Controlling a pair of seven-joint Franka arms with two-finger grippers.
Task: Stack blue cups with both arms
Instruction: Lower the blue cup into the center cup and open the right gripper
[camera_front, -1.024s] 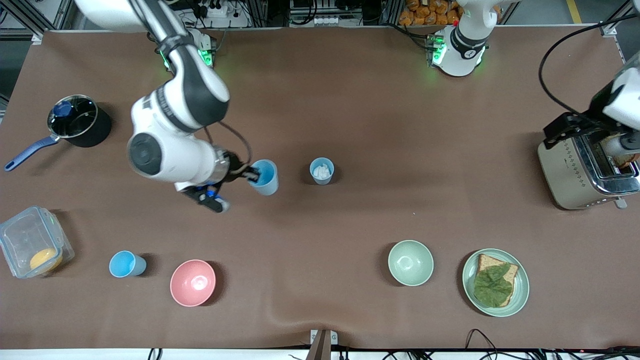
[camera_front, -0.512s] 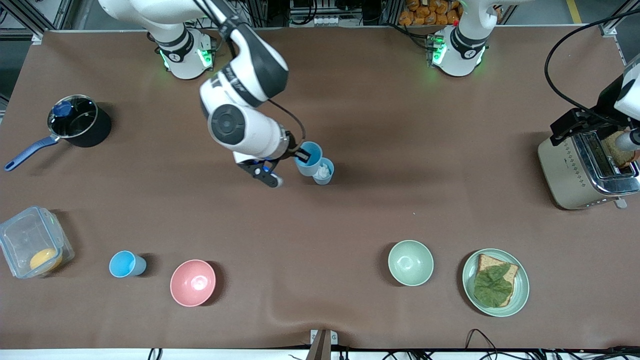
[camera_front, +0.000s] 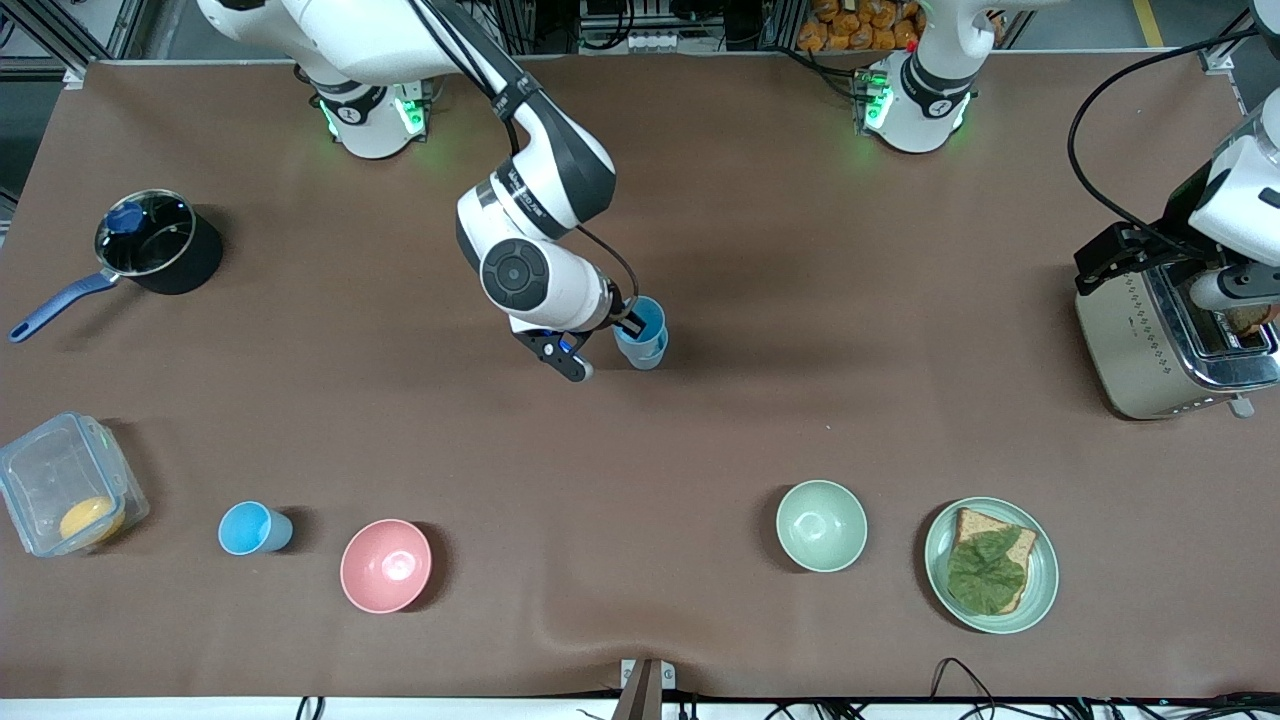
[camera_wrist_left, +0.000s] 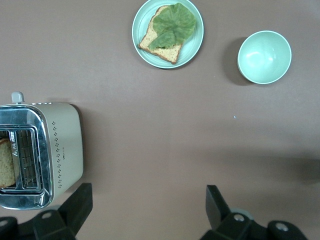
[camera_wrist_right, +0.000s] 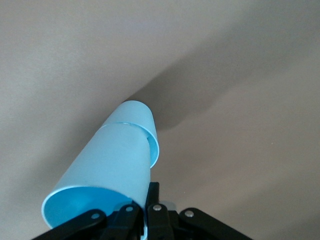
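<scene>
The bright sky-blue plastic tumbler (camera_front: 640, 323) is gripped at its rim by the right claw (camera_front: 628, 323) and is being lowered, tilted, into the duller grey-blue tumbler (camera_front: 648, 354) mid-counter (camera_front: 700, 430). A third blue cup (camera_front: 252, 528) stands at roughly eight o'clock, nearer the right arm. The left claw (camera_wrist_left: 145, 210) waits spread apart (beside the toaster (camera_front: 1165, 345)).

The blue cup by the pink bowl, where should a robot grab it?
Probably at the rim, from above. The cup stands upright with its mouth open, so one finger can slip inside and one outside the thin wall. The right gripper holds its own cup that way. The pink bowl stands apart.
</scene>
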